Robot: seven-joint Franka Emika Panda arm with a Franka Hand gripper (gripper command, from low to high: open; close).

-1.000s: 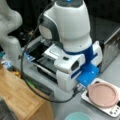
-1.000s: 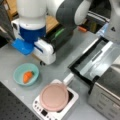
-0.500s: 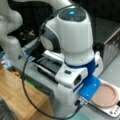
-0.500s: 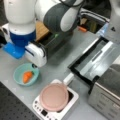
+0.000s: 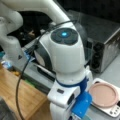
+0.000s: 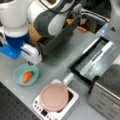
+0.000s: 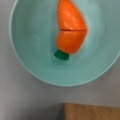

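The carrot [image 7: 70,30] lay inside the teal bowl [image 7: 32,50], its orange body split by a seam across the middle and its green stub pointing toward the wrist view's bottom. In a front view the carrot [image 6: 27,76] rested near the middle of the bowl [image 6: 18,75], and the bowl stood on the grey surface [image 6: 57,65] toward that view's left edge. The pincer [image 6: 30,63] hung just above the bowl's far rim, below the arm's white and blue wrist housing; its fingers were hidden by the housing, so I cannot tell whether they stood apart or together. Nothing showed between them and the carrot lay free in the bowl.

Just beside the bowl, toward a front view's bottom, stood a white scale [image 6: 62,107] carrying a pink plate [image 6: 53,97]. In both front views the plate sat flat on the scale; the plate [image 5: 103,94] appeared at the right edge of a front view, next to the blue part of the wrist. Behind the bowl a dark bin [image 6: 56,37] stood on the surface, partly covered by the arm. A toaster oven [image 6: 105,100] stood at the surface's right side with its door [image 6: 92,62] folded down flat toward the middle. In a front view the oven [image 5: 105,50] stood behind the arm, and a wooden board [image 5: 22,97] lay at that view's bottom left corner
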